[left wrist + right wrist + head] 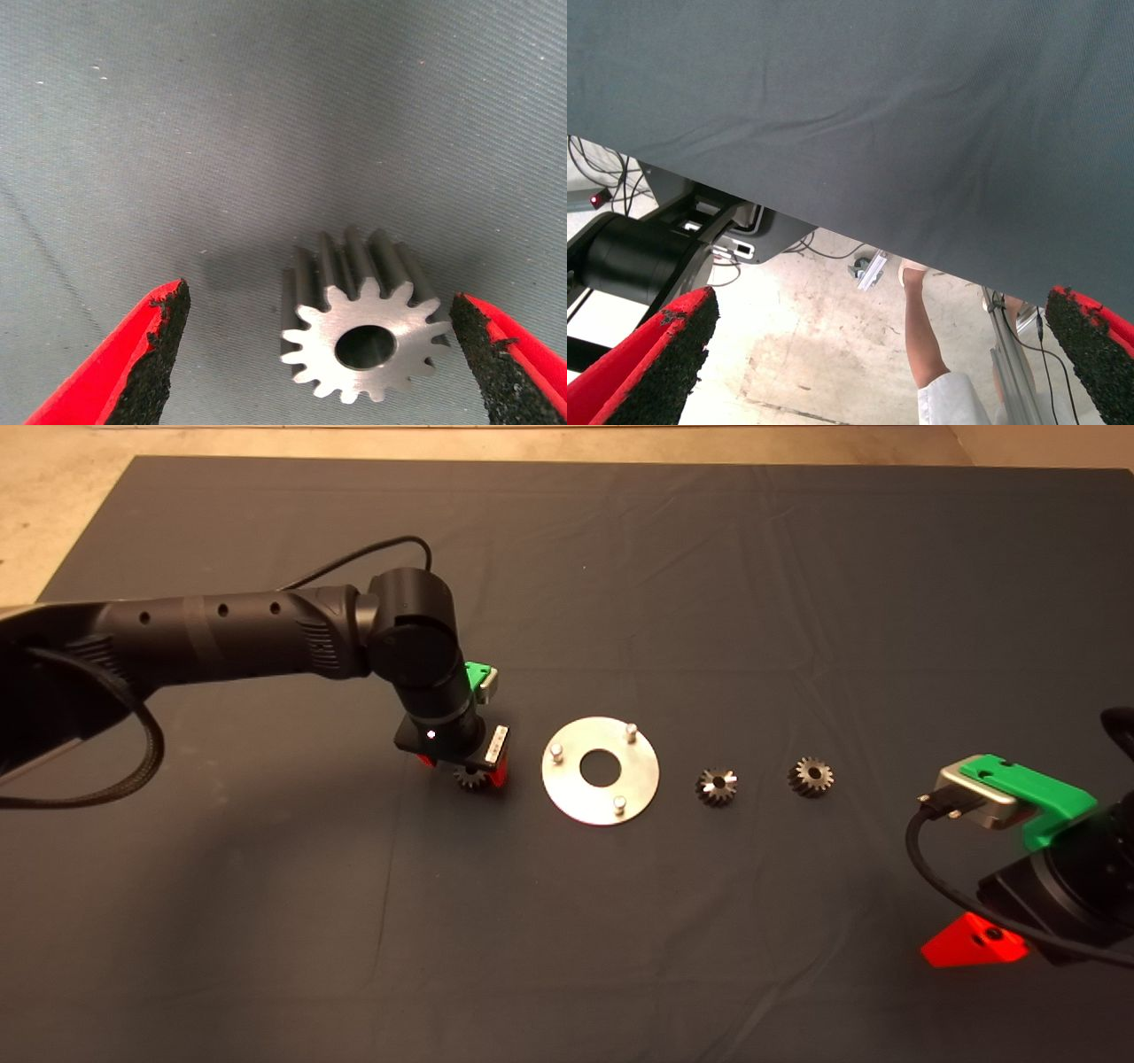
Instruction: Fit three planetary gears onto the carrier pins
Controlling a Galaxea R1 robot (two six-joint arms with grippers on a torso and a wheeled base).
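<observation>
Left gripper [319,354] spread around gear [359,341]

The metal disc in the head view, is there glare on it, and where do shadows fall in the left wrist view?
Head view: the disc reflects light evenly, brightest on its lower left face, with no blown-out spot. Left wrist view: the gear casts a soft shadow on the mat beside it, and its bored face shines.

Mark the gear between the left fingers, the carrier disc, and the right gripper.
Gear [359,332]: left wrist view, on its flat face beside the bore.
Carrier disc [580,793]: head view, bare plate.
Right gripper [973,943]: head view, red finger.
</observation>
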